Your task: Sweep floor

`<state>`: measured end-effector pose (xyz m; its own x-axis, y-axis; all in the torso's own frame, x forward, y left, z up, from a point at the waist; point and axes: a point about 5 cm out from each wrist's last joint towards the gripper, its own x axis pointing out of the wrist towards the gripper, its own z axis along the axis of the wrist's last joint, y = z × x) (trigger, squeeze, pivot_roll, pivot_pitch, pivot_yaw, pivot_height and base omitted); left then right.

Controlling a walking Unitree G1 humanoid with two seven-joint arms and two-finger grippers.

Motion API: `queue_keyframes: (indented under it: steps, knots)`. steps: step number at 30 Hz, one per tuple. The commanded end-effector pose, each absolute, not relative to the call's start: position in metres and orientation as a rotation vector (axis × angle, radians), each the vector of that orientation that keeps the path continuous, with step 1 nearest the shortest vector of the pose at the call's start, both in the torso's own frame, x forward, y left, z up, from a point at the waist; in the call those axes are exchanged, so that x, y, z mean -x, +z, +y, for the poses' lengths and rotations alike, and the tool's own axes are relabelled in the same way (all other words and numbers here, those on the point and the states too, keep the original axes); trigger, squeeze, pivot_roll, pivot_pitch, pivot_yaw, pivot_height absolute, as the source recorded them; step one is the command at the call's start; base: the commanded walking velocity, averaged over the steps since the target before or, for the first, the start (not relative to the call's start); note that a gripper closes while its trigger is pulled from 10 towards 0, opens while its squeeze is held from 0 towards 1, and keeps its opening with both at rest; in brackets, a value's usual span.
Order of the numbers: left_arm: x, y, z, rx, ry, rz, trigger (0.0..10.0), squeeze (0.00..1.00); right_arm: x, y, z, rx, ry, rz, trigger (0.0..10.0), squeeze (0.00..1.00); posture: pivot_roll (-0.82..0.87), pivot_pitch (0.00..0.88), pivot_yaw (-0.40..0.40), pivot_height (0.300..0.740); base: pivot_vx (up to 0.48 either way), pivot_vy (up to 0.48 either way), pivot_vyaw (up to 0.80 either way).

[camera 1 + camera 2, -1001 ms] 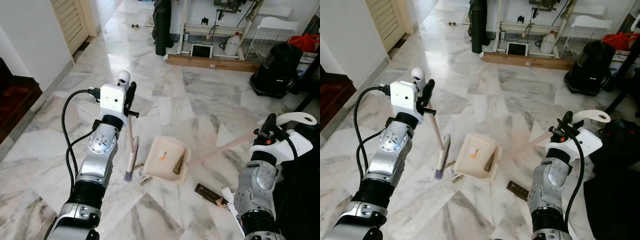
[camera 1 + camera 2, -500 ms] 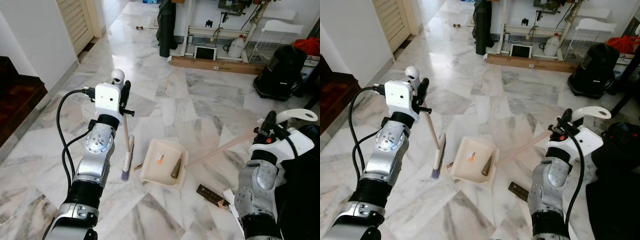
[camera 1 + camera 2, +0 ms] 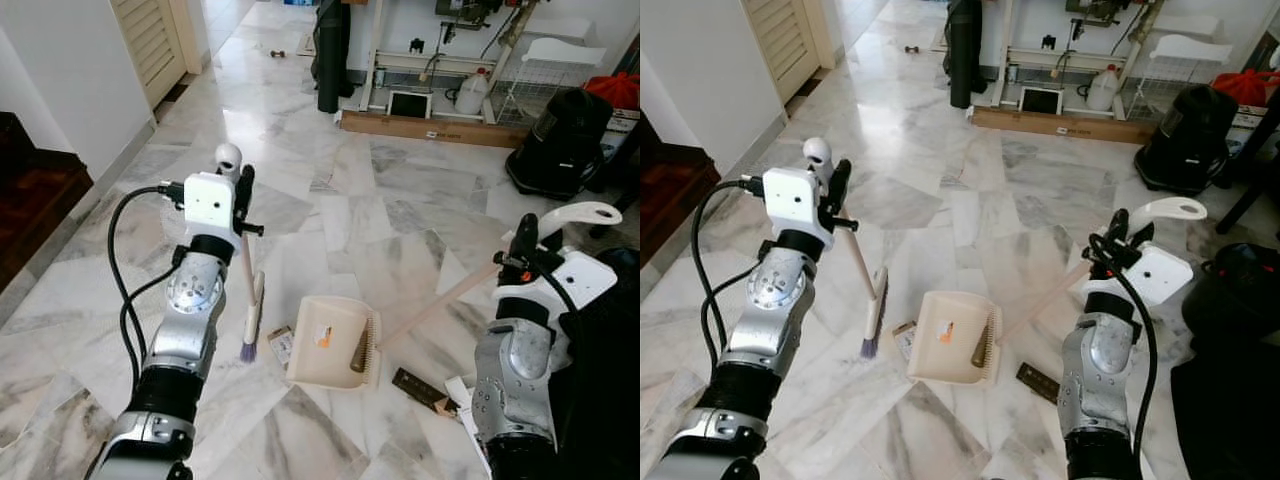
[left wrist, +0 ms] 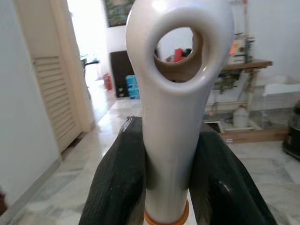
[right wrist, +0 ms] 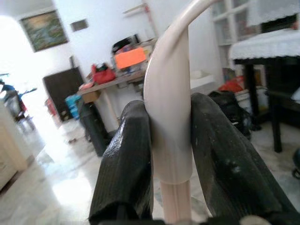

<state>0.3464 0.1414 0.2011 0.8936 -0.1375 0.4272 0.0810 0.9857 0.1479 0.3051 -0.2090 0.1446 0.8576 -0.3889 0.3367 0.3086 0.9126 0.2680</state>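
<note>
My left gripper is shut on the white handle of a small broom; its purple bristles touch the marble floor left of the dustpan. The cream dustpan lies flat on the floor with an orange scrap and a brown piece inside. Its long handle slopes up to my right gripper, which is shut on it. A small packet lies at the pan's left edge. In the wrist views the black fingers clamp the broom's looped end and the other fingers clamp the pan's handle.
A dark flat wrapper and white paper lie on the floor right of the pan. A black vacuum stands at right, a long cardboard box and shelving at the back, a louvred door at left.
The view shifted as the camera moved. The dustpan has slid closer to me and its handle rose with my right gripper. The broom head swung slightly left, away from the pan.
</note>
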Motion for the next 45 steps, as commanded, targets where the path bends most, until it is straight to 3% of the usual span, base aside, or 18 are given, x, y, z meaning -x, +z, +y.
queue_keyframes:
  steps: [1, 45]
  knots:
    - [-0.3440, 0.2114, 0.1442, -0.150, -0.104, -0.515, 10.0, 0.00, -0.3048, 0.1594, -0.2052, -0.208, -0.349, -0.459, 10.0, 0.00, 0.07, 0.063, -0.015, 0.740, 0.000, 0.000, 0.78]
    - [-0.3472, 0.2031, 0.1381, -0.147, -0.097, -0.472, 10.0, 0.00, -0.3069, 0.1631, -0.2077, -0.185, -0.353, -0.449, 10.0, 0.00, 0.07, 0.008, -0.019, 0.740, 0.000, 0.022, 0.79]
